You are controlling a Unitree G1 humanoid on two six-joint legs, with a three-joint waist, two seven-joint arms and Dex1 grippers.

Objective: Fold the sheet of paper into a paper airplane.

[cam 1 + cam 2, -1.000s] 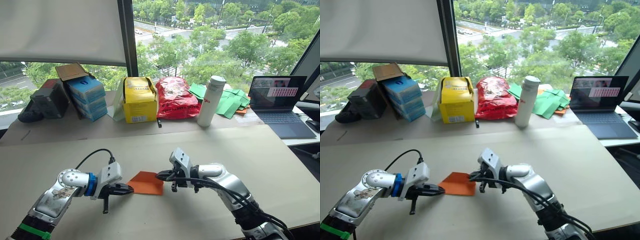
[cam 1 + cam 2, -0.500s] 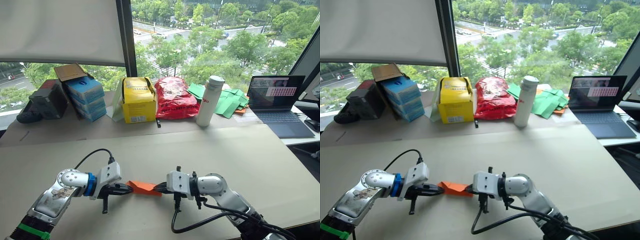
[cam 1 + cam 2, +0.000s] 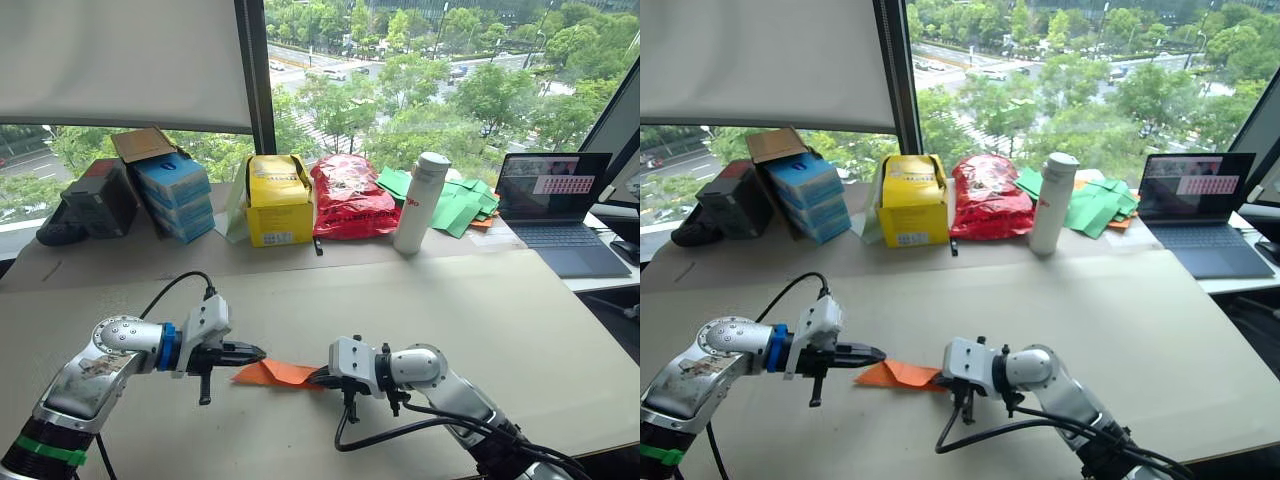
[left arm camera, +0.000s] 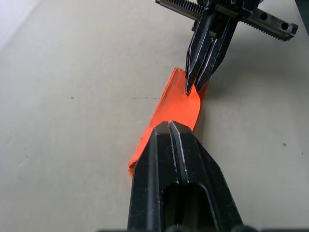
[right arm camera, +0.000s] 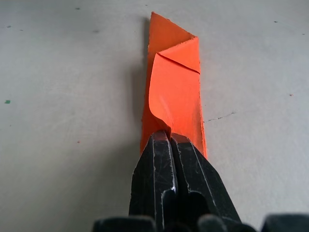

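The sheet of paper [image 3: 272,374] is bright orange and folded into a narrow strip, lying on the beige table [image 3: 480,310] near its front middle. One flap [image 5: 174,92] curls up off the strip. My right gripper [image 3: 318,377] is shut on the strip's right end, where that flap runs in between its fingers [image 5: 159,159]. My left gripper [image 3: 260,352] is shut, and hovers just above the strip's left part with nothing visible between its fingers [image 4: 154,159]. The left wrist view shows the right gripper [image 4: 193,89] pinching the far end of the paper [image 4: 169,104].
Along the back of the table by the window stand blue boxes [image 3: 175,195], a black case [image 3: 95,200], a yellow box [image 3: 280,200], a red plastic bag [image 3: 350,195], a white bottle [image 3: 420,200], green paper pieces [image 3: 462,206] and an open laptop [image 3: 555,205].
The paper went from a flat squarish sheet to a narrow folded strip. My left gripper has lifted up off its left edge. The right gripper stays on the right end.
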